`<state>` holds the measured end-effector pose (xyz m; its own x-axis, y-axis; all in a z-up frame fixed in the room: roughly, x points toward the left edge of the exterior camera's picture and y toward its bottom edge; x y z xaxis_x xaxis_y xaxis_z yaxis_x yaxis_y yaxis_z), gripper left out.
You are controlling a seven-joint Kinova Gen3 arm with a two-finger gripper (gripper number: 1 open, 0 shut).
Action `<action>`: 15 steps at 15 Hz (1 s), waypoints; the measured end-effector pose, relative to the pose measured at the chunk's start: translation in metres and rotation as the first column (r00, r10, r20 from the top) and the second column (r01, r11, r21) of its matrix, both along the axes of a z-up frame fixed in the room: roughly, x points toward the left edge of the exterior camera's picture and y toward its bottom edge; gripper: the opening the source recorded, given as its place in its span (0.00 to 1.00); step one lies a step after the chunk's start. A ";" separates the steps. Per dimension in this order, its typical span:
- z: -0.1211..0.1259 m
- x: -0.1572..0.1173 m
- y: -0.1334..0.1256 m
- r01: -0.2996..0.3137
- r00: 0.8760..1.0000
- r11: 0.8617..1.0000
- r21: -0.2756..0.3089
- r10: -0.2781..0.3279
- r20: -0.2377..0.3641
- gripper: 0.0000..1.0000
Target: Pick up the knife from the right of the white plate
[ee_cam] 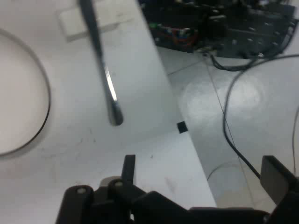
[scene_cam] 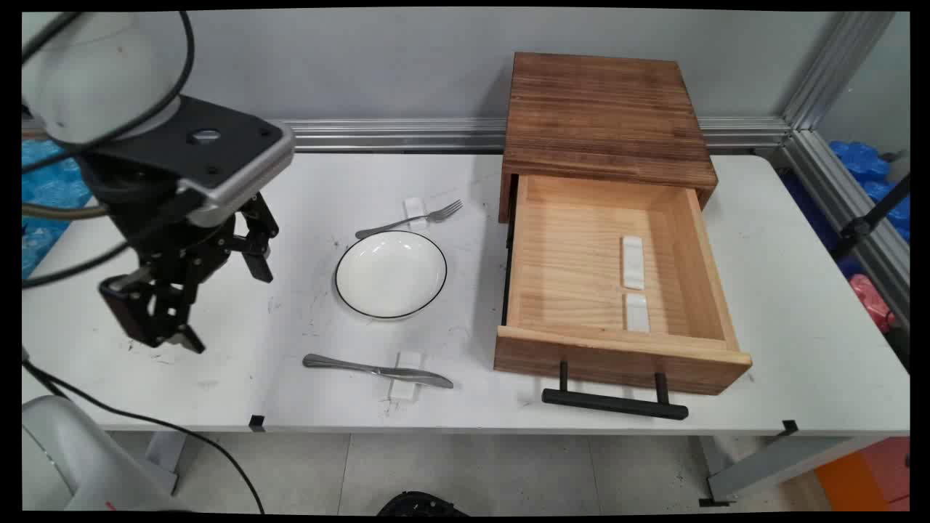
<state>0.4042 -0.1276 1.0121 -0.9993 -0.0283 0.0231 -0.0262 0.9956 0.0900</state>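
Note:
My gripper [scene_cam: 225,305] hangs open over the table's left part, holding nothing. A metal knife [scene_cam: 378,370] lies near the front edge across a small white rest [scene_cam: 405,375], its handle end nearest to the gripper. Right of the gripper a white plate [scene_cam: 390,274] with a dark rim sits on the table. Behind the plate a fork [scene_cam: 410,219] lies on another white rest [scene_cam: 415,211]. In the hand view the gripper [ee_cam: 201,175] is spread wide above the table's front edge, with the knife [ee_cam: 100,70] handle, its rest [ee_cam: 79,21] and the plate [ee_cam: 28,116] ahead.
A wooden box [scene_cam: 603,116] stands at the back right with its drawer [scene_cam: 523,247] pulled out toward the front. Two white rests [scene_cam: 633,260] lie inside the drawer, whose black handle [scene_cam: 614,403] reaches the table's front edge. Black cables [scene_cam: 145,421] hang at the left.

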 end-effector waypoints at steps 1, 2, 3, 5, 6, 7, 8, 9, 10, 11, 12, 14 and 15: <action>-0.005 0.002 -0.001 -0.048 0.999 0.999 -0.013 0.048 0.004 1.00; -0.011 0.004 -0.003 -0.092 0.996 0.995 -0.027 0.092 0.006 1.00; -0.017 0.006 -0.004 -0.132 0.991 0.990 -0.041 0.133 0.005 1.00; -0.030 0.010 -0.008 -0.189 0.982 0.980 -0.059 0.189 -0.001 1.00; -0.034 0.011 -0.009 -0.206 0.979 0.977 -0.063 0.206 -0.003 1.00; -0.043 0.013 -0.011 -0.229 0.973 0.971 -0.069 0.229 -0.011 1.00; -0.052 0.013 -0.013 -0.247 0.969 0.967 -0.071 0.246 -0.020 1.00; -0.060 0.014 -0.015 -0.256 0.967 0.964 -0.069 0.255 -0.028 1.00; -0.070 0.013 -0.017 -0.263 0.965 0.963 -0.065 0.261 -0.039 1.00; -0.080 0.012 -0.019 -0.268 0.963 0.962 -0.061 0.265 -0.049 1.00; -0.090 0.012 -0.021 -0.271 0.962 0.961 -0.056 0.268 -0.057 1.00; -0.110 0.010 -0.025 -0.277 0.959 0.960 -0.050 0.273 -0.071 1.00; -0.121 0.008 -0.027 -0.279 0.958 0.959 -0.047 0.275 -0.080 1.00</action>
<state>0.4124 -0.1549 0.8909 -0.9483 -0.3000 0.1039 -0.2969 0.9539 0.0448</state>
